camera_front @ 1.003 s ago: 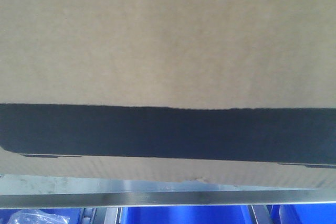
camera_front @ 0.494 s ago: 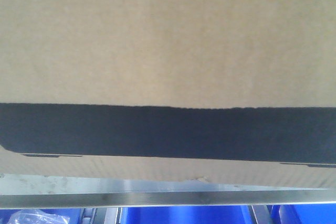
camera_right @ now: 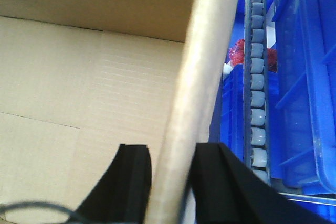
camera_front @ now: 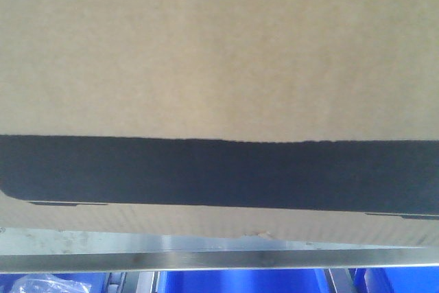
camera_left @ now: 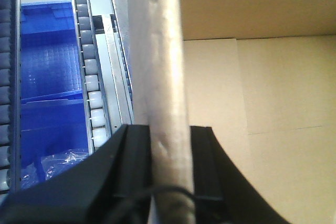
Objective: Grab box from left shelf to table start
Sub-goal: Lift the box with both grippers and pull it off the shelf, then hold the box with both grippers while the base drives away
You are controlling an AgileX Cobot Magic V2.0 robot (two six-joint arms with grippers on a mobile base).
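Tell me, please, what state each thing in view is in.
box: top open, a side wall clamped by each gripper
left gripper: shut on box wall
right gripper: shut on box wall
shelf: front rail just below box, contact unclear
blue bin: open-topped

Over the last second hardly anything moved. In the front view the box (camera_front: 219, 53) crept very slightly rightward along the left shelf (camera_front: 219, 259), and the marks under its black panel (camera_front: 219, 173) slid with it.
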